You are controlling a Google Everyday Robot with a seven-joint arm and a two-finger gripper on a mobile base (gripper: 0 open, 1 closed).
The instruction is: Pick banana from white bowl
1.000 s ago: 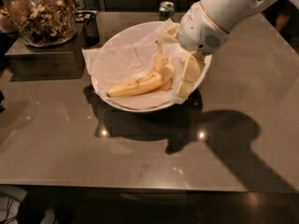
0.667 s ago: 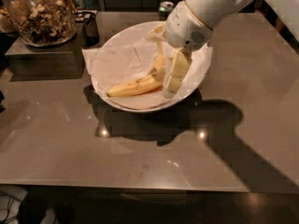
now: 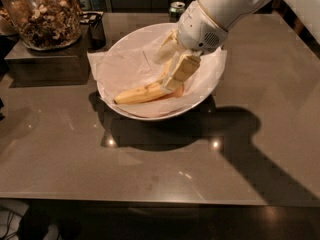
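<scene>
Banana [image 3: 140, 93]: lies in the white bowl [image 3: 155, 117] on crinkled paper lining [image 3: 125, 64], tip pointing left, right end curving away from me.
White bowl: stands on the grey surface [image 3: 150, 174].
End effector [image 3: 165, 73]: lowered into the bowl over the banana's right end; fingers [image 3: 184, 68] apart, straddling that end, holding nothing that I can confirm.
Surroundings: jar of nuts [image 3: 42, 14] rear left; can [image 3: 176, 8] behind the bowl.

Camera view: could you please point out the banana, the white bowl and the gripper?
banana [image 3: 140, 94], camera view, middle of its yellow body.
white bowl [image 3: 150, 116], camera view, its front rim.
gripper [image 3: 167, 74], camera view, its tip, down in the bowl.
</scene>
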